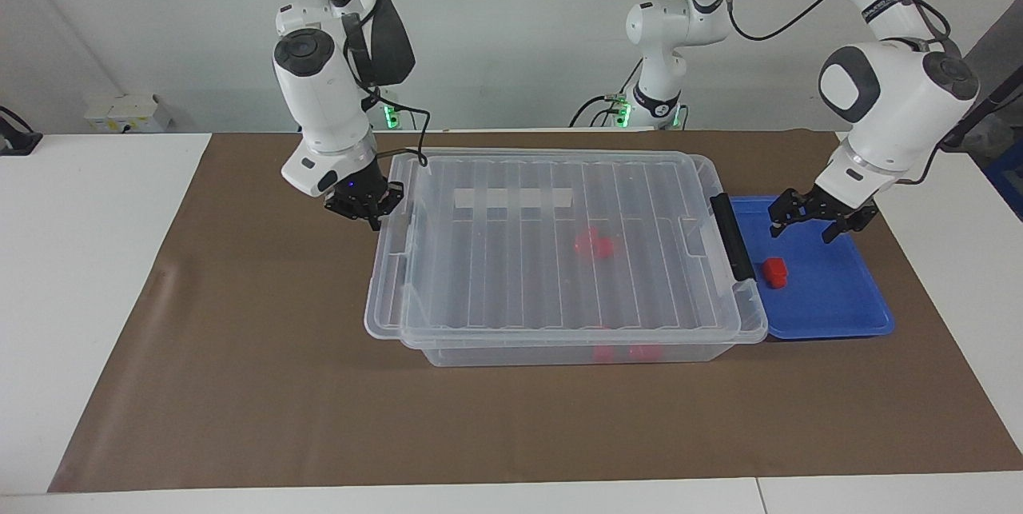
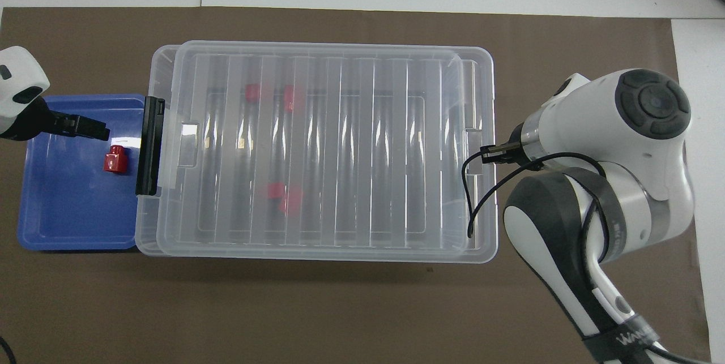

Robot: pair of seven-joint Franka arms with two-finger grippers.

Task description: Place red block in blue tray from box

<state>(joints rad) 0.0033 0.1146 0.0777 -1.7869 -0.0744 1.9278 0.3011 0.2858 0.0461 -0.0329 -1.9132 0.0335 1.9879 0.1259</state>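
Observation:
A red block [image 1: 774,272] [image 2: 115,159] lies in the blue tray [image 1: 835,302] [image 2: 68,211], near the box. The box [image 1: 495,282] [image 2: 351,149] is a clear bin with its ribbed lid on, beside the tray. Several more red blocks [image 1: 595,244] [image 2: 286,197] show through the lid. My left gripper [image 1: 806,228] [image 2: 90,127] is open and empty, raised over the tray off to the side of the block in it. My right gripper [image 1: 369,206] [image 2: 494,151] is at the lid's edge at the right arm's end of the box.
A black latch [image 1: 731,238] [image 2: 150,154] sits on the box's end by the tray. A whitish reflection is on the lid. A black cable [image 2: 470,194] hangs from the right gripper over the lid's corner. A brown mat [image 1: 240,378] covers the table.

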